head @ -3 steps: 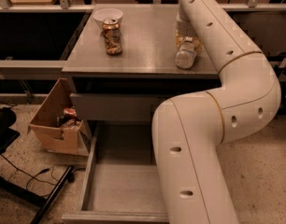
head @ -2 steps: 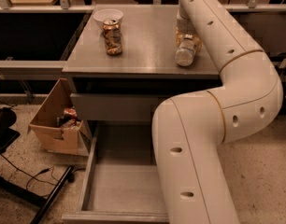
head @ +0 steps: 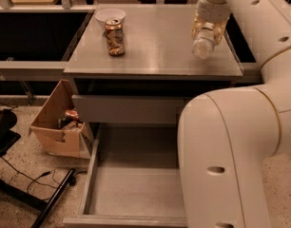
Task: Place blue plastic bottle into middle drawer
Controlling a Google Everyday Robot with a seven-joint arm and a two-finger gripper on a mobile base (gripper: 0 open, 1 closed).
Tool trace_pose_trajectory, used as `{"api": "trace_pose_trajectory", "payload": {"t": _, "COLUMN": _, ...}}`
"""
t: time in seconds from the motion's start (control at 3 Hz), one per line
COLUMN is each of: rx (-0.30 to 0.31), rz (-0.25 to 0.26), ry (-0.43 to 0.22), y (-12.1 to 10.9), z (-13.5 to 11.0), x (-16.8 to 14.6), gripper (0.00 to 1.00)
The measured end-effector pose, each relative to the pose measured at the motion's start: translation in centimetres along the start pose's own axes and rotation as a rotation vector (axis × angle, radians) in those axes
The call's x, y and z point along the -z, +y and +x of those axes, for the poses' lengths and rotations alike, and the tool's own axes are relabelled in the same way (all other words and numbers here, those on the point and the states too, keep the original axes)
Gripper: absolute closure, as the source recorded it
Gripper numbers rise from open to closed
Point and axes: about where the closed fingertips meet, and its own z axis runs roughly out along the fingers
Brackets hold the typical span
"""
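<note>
Far left, on the speckled floor, a dark cable runs beside a black bar. Next to them an open cardboard box stands against the cabinet's left side, with a few cans lying inside it. Above, on the grey metal worktop, a white bowl sits at the back left corner. A brownish metal can stands upright just in front of the bowl, close enough that I cannot tell whether the two touch. Below the worktop's front edge, the upper drawer is pushed in and shows only its plain grey front panel. Under it the middle drawer is pulled well out toward the camera. Its flat floor is bare and its low left wall is in view, while its right part is hidden behind my arm. Toward the right of the worktop, my gripper reaches down from the top of the frame and is closed around the blue plastic bottle, gripping it on both sides. The bottle is tilted, with its free end pointing down toward the worktop's front right area. I cannot tell whether that end touches the surface. The bottle is well apart from the can and bowl, and it is over the worktop, not over the open drawer. My arm's white segments fill the right side of the view.
</note>
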Motion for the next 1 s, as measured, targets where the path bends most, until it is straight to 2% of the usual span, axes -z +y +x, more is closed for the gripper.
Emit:
{"api": "trace_pose_trajectory", "payload": {"t": 0.33, "rx": -0.008, "rz": 0.119, "ry": -0.077, "y": 1.7, "z": -3.3, "x": 2.2, "gripper": 1.0}}
{"api": "trace_pose_trajectory", "payload": {"t": 0.67, "rx": 0.006, "rz": 0.251, "ry": -0.017, "y": 4.7, "z": -5.4, "x": 7.1, "gripper": 1.0}}
{"api": "trace_pose_trajectory", "payload": {"t": 1.0, "rx": 0.105, "rz": 0.392, "ry": 0.167, "y": 7.2, "z": -9.3, "x": 14.6, "gripper": 1.0}}
